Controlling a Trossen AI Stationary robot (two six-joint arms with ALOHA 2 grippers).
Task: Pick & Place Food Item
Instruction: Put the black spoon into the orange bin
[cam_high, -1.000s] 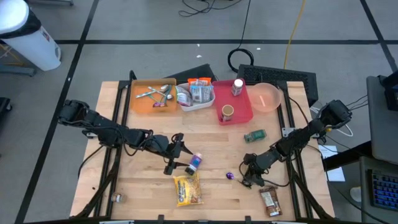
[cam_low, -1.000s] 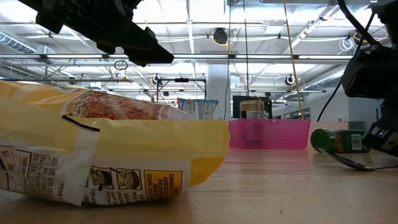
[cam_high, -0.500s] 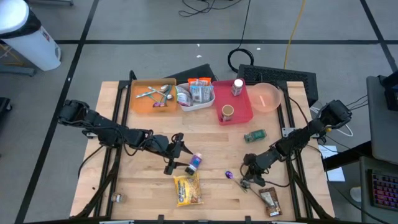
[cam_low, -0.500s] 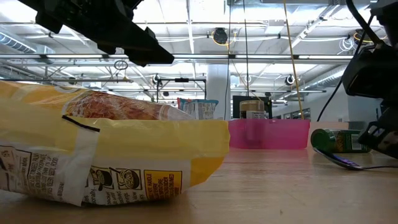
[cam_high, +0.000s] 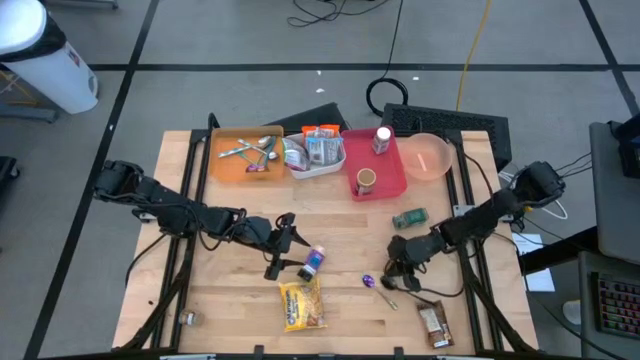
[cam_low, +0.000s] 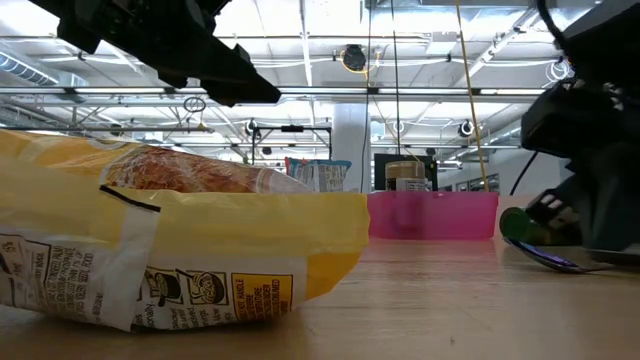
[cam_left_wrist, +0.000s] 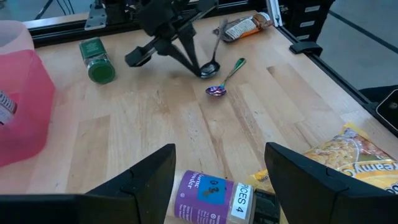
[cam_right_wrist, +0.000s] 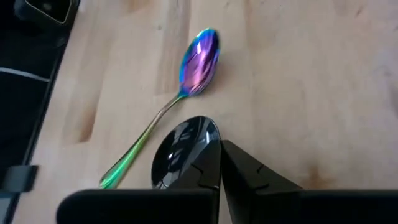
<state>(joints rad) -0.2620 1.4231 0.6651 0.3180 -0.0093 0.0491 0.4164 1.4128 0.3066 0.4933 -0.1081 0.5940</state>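
Wooden table (cam_high: 340, 215), iridescent spoon (cam_right_wrist: 186, 81) beside closed right tool (cam_right_wrist: 219, 163)

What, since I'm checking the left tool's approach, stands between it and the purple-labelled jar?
Nothing visible does. The purple-labelled jar lies just ahead of the open left tool, with only bare table between them.

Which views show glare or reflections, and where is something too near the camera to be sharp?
Low view: the ceiling lights glare white, and the yellow bag fills the near foreground, looking soft. Right wrist view: the rainbow spoon shines with coloured reflections, and the dark spoon mirrors the lights. High view: even light, faint shadows on the table.
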